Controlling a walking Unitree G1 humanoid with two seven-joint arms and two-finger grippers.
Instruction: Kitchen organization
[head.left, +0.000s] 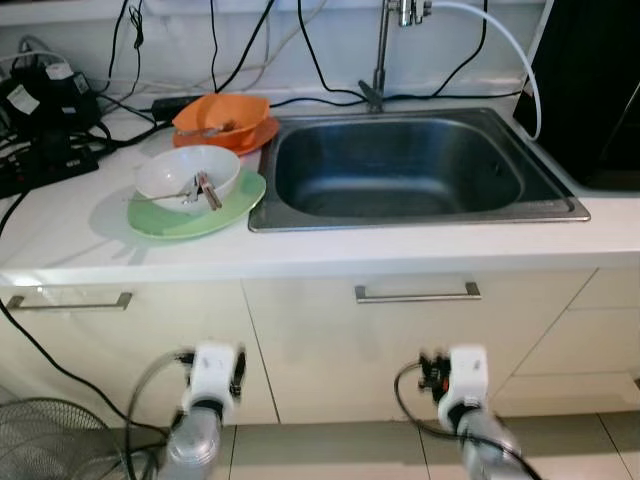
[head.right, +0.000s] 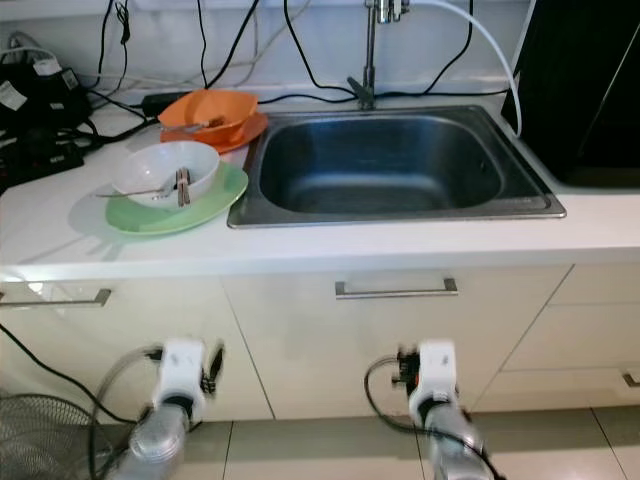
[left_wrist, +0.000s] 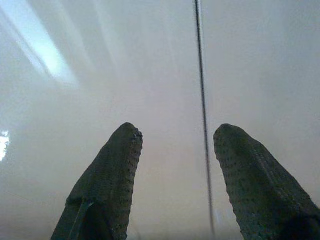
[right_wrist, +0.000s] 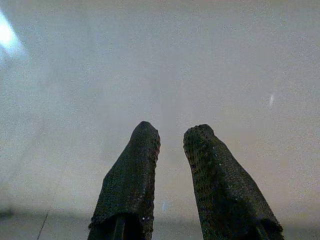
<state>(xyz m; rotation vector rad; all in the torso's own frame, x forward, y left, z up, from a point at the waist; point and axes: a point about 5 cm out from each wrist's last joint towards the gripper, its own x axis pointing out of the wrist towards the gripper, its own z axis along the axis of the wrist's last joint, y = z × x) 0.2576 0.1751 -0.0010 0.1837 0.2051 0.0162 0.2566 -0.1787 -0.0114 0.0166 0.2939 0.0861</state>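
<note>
While both arms hang low in front of the cabinet doors (head.left: 330, 340), the head views show a white tabletop (head.left: 60, 240) carrying a steel sink (head.left: 400, 165) with a faucet (head.left: 378, 50) at its 12 o'clock edge. At 9 o'clock from the sink, a white bowl (head.left: 187, 177) sits on a green plate (head.left: 225, 212); utensils (head.left: 205, 190) lie inside the bowl. At 12 o'clock from that stack, an orange bowl (head.left: 222, 113) rests on an orange plate (head.left: 262, 135), just beside the sink's corner. Black cables (head.left: 130, 60) and power bricks (head.left: 45, 110) occupy the tabletop's far left. A wire fan guard (head.left: 45, 440) stands on the floor at 7 o'clock.

Left wrist view: the left hand (left_wrist: 175, 175) faces a pale cabinet surface, fingers (left_wrist: 107, 185) spread well apart, gripping nothing. A thin dark door seam (left_wrist: 202, 115) runs between them.

Right wrist view: the right hand (right_wrist: 172, 180) faces a plain pale panel, fingers (right_wrist: 132, 185) parted by a narrow gap, with nothing between them.
</note>
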